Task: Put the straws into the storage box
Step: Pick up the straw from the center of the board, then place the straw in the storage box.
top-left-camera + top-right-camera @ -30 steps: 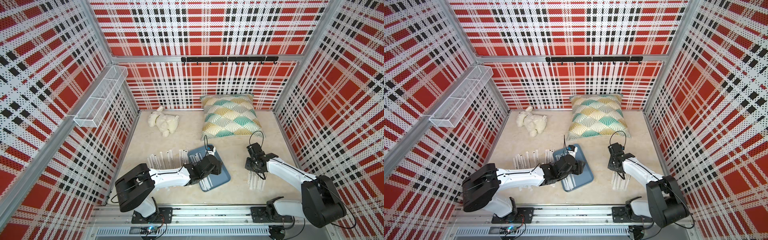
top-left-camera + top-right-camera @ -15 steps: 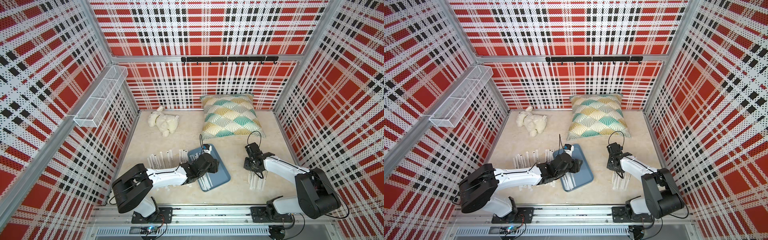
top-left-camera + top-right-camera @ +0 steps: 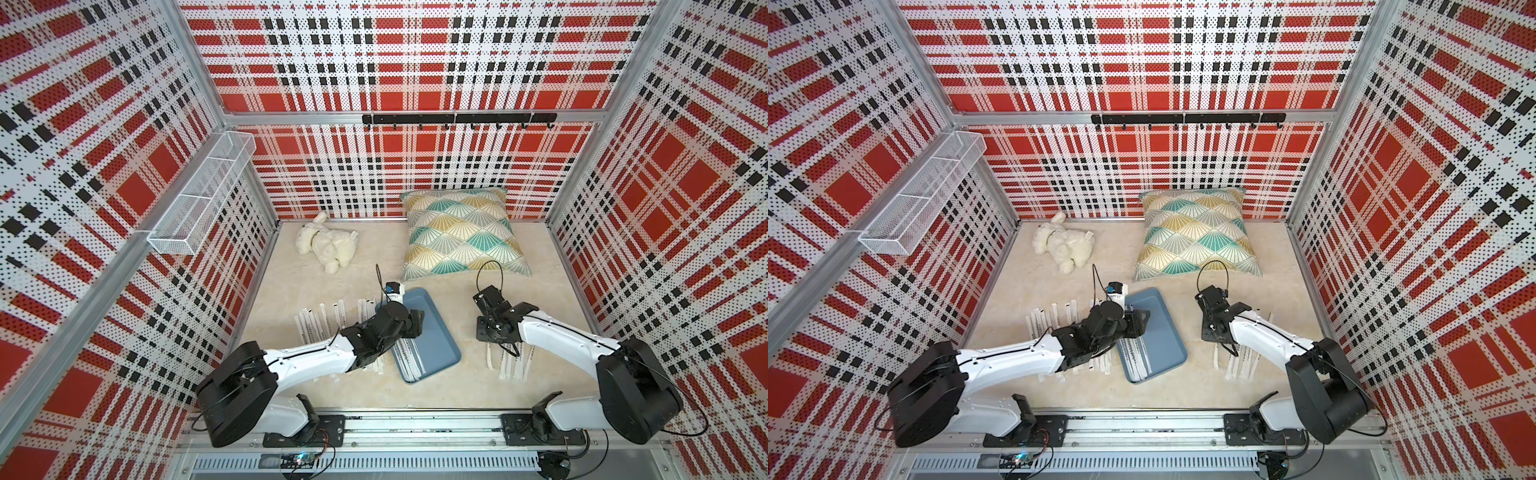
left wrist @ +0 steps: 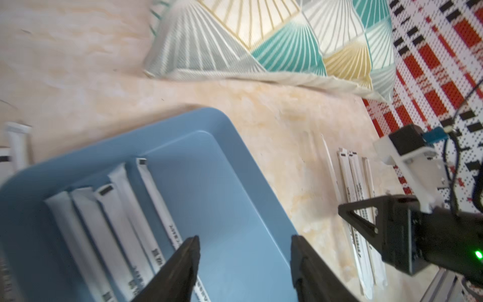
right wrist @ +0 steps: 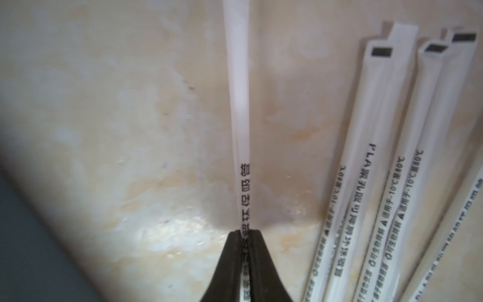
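The slate-blue storage box lies on the cream floor mat, with several paper-wrapped straws along its left side. My left gripper hovers over the box, open and empty. My right gripper is down at the mat to the right of the box, shut on one straw that runs out ahead of the fingertips. Several loose straws lie just beside it. More straws lie in a row left of the box, partly under my left arm.
A patterned pillow lies behind the box and a white plush toy at the back left. A white wire basket hangs on the left wall. A black hook rail runs along the back wall.
My right gripper's jaws have closed on the straw, and that arm has shifted slightly left. My left gripper has drawn back a little to the left over the box, still open.
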Available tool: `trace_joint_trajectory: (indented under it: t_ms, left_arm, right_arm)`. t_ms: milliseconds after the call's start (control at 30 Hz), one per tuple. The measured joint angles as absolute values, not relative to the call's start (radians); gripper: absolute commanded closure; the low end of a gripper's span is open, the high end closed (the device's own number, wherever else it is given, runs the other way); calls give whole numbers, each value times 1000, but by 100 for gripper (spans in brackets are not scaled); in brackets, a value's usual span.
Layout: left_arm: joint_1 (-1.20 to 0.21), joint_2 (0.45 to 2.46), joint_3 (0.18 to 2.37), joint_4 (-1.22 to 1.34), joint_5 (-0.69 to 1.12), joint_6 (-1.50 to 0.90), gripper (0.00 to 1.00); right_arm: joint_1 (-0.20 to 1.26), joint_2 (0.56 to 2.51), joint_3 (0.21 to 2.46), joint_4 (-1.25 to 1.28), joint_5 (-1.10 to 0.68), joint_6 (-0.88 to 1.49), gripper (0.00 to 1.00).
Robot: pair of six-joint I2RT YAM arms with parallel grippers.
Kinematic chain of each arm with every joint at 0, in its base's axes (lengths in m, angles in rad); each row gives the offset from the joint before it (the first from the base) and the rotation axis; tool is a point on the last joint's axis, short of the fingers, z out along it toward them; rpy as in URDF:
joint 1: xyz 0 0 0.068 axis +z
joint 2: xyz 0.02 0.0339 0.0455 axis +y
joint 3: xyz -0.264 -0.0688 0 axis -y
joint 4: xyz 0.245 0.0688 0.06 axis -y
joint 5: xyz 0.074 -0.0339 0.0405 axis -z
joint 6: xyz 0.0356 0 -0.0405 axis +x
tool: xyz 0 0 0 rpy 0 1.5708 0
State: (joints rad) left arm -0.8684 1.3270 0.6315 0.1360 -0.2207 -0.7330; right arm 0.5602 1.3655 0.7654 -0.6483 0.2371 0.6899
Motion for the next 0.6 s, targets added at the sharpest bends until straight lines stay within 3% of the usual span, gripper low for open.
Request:
trace_joint_trajectory:
  t_ms: [200,367,600]
  left_arm:
    - [-738,1148,549,86,-243,-752,40]
    - [-604,1027,474,32,-239,-775,40]
    - [-555,971,435,6,-213,-797,41]
  right_arm:
    - [810,1414,984,-744,270,731,87]
    - [981,1618,1213,-750,299,722,87]
    - [1019,1826,1308,-704,285,700,86]
